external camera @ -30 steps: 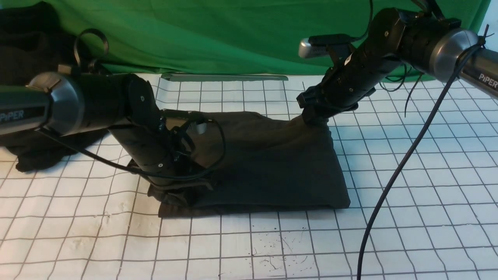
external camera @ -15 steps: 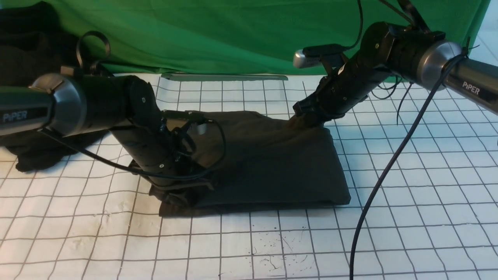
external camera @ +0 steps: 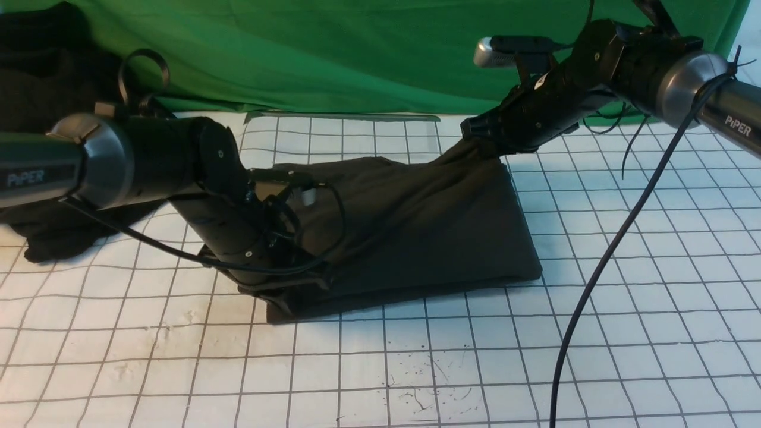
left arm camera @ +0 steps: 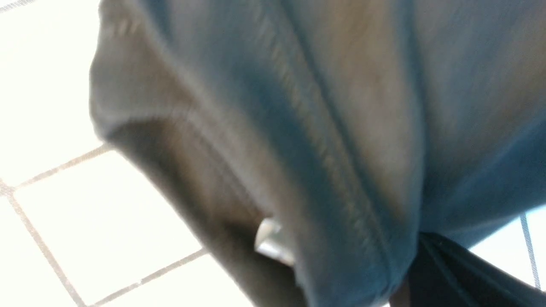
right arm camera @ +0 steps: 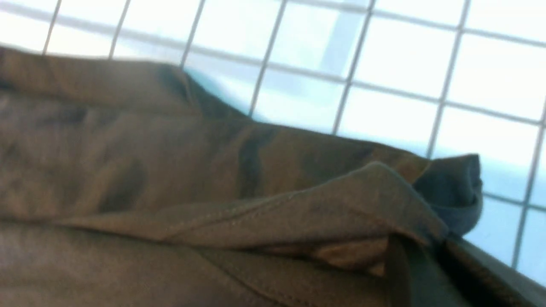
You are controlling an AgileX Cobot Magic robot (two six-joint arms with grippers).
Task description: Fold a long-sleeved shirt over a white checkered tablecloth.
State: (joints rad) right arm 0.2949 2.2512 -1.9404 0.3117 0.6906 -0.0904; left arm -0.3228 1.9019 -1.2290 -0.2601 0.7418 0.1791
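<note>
Your right gripper (external camera: 480,141) is clamped on the shirt (external camera: 428,238) at its far right corner, holding that corner off the tablecloth (external camera: 642,309) so the cloth tents up to it. Your left gripper (external camera: 278,292) is closed low at the near left corner, with cloth bunched around it and apparently pinched. The shirt lies part-folded in the middle of the tablecloth. Expect it to be soft, light and limp: it will sag between grips, and the layers may slide apart. Take hold at corners or hems, catching every layer.
</note>
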